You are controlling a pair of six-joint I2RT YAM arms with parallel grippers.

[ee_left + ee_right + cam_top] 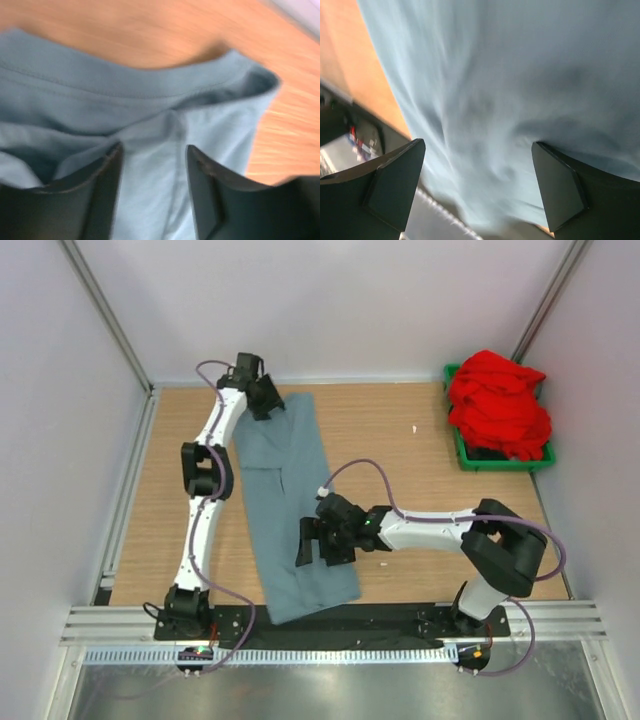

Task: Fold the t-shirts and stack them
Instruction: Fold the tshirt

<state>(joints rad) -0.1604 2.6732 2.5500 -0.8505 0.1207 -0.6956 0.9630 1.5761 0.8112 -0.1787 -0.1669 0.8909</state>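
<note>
Right tool (pixel 318 543) wide open, empty, over near end of grey shirt (pixel 285 480). Left tool (pixel 152 155) half open over far end, nothing visibly held. Pinch both layers squarely.

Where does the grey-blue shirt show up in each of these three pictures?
Top external: the grey-blue shirt lies as a long strip left of centre on the wooden table.
Left wrist: it fills the lower left, with wood above.
Right wrist: it fills most of the frame, with wood at upper left.
Shared landmark: the wooden table.
</note>
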